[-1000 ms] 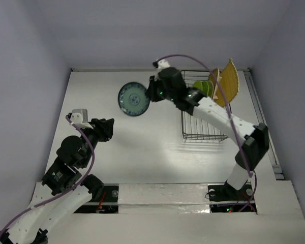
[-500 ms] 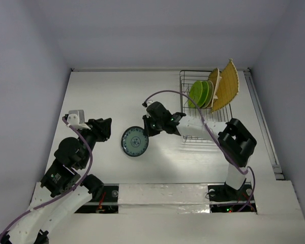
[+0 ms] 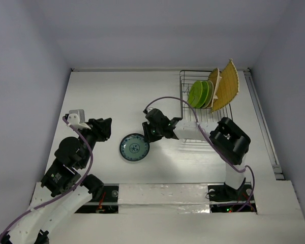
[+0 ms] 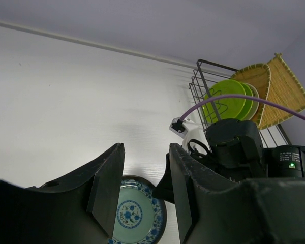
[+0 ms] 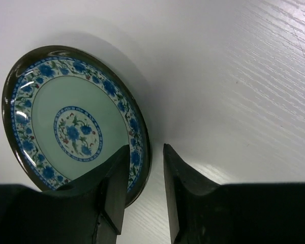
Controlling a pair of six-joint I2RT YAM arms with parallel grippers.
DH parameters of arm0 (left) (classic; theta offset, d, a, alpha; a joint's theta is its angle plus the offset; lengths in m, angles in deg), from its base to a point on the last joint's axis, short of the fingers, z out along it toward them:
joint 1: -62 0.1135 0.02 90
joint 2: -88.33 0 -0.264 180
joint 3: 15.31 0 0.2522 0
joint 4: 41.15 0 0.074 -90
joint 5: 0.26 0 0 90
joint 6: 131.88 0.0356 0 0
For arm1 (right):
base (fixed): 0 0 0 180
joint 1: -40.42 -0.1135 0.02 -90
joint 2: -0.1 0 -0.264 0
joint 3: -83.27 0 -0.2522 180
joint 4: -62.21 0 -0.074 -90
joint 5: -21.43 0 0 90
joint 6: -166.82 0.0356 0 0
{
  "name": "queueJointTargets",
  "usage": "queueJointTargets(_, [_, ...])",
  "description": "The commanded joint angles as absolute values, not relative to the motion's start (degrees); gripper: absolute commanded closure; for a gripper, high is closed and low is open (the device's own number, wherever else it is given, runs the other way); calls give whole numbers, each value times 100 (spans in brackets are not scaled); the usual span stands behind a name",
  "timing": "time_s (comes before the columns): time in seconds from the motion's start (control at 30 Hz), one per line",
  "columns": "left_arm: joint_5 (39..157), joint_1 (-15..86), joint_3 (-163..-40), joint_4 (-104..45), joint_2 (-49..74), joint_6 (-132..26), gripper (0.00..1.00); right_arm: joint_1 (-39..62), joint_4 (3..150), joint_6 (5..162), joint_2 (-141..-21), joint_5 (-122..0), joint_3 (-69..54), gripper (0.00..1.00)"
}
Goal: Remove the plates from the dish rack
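The teal patterned plate [image 3: 134, 148] lies flat on the white table, left of the dish rack [image 3: 213, 137]. My right gripper [image 3: 148, 133] is low at the plate's right edge. In the right wrist view its jaws [image 5: 145, 152] stand open astride the plate [image 5: 73, 127] rim, with a gap beside the rim. My left gripper [image 3: 105, 128] hovers to the plate's left, open and holding nothing. In the left wrist view the plate [image 4: 134, 216] shows beyond its fingers [image 4: 146, 152]. Lime-green plates [image 3: 199, 93] and woven straw-yellow tray plates [image 3: 226, 86] stand upright in the rack's far end.
The wire rack [image 4: 198, 86] sits at the table's right side with its near half bare. The right arm's purple cable [image 3: 165, 99] loops over the rack. Walls close in the table at the back and both sides.
The right arm carried the teal plate from mid-air near the rack down and toward the near side, laid it flat on the table, and its jaws parted. The left arm stayed still.
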State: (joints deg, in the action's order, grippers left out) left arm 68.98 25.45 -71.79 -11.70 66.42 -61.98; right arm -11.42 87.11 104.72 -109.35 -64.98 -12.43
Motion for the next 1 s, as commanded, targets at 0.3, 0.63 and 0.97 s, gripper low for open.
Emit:
queueJointTargets(0.3, [6943,2579,-7108,-1385,6592,-6210,62,-1179,8977,10258,-9335,-7375,-1073,46])
queueJointTargets(0.63, [7005,2579,-7108,-1367,6600,-6218,62,849,9811,9581,-8278,-8684,-757,100])
queueJointTargets(0.97, [7110,2632,-7100,-1438,6495,-6192,62,2214,10199,9054,-9120,-8958,122,67])
